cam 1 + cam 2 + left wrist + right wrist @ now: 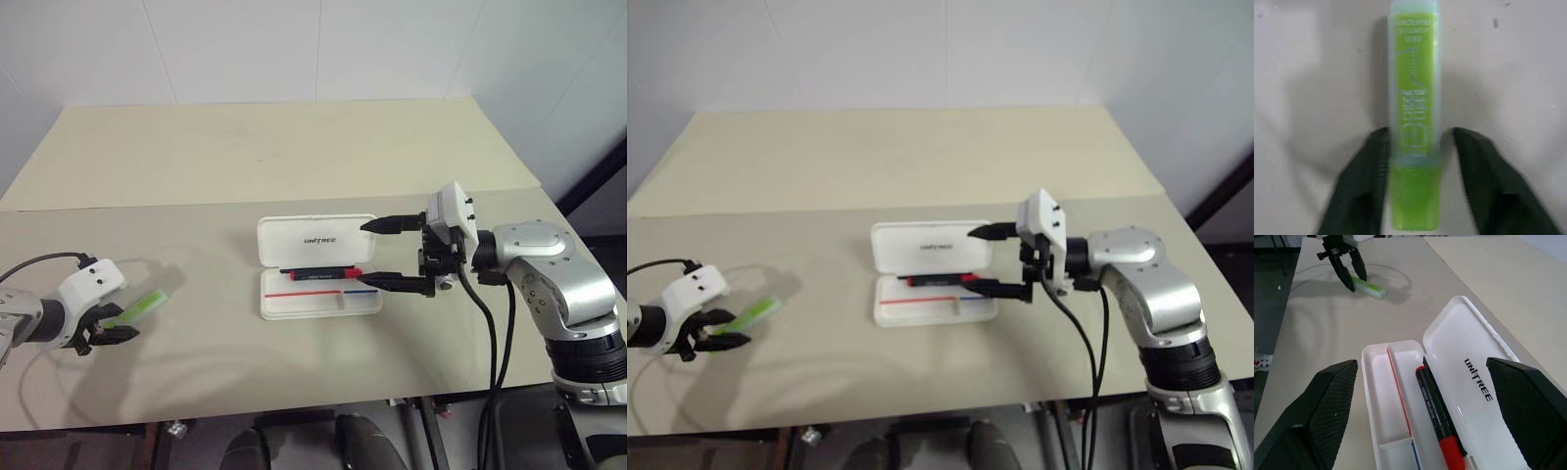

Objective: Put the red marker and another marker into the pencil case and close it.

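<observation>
Left gripper (110, 331) astride green highlighter (1414, 122) on table (294, 157), fingers apparently not yet pinching. Right gripper (384, 255) spread wide beside open pencil case (318, 266), red marker (1436, 411) lying inside.

We read "UNITREE" in dark capitals on the inside of the open lid of the pencil case (1469, 382) — it shows in the right wrist view and, smaller, in the head views. The black barrel of the red marker (1436, 417) lying in the case carries a line of pale print, too small for us to make out. On the green highlighter (1414, 122) we can read "1989" near its clear end, with a line of small letters above it and larger white lettering running along the body — neither of which we can decipher.
</observation>
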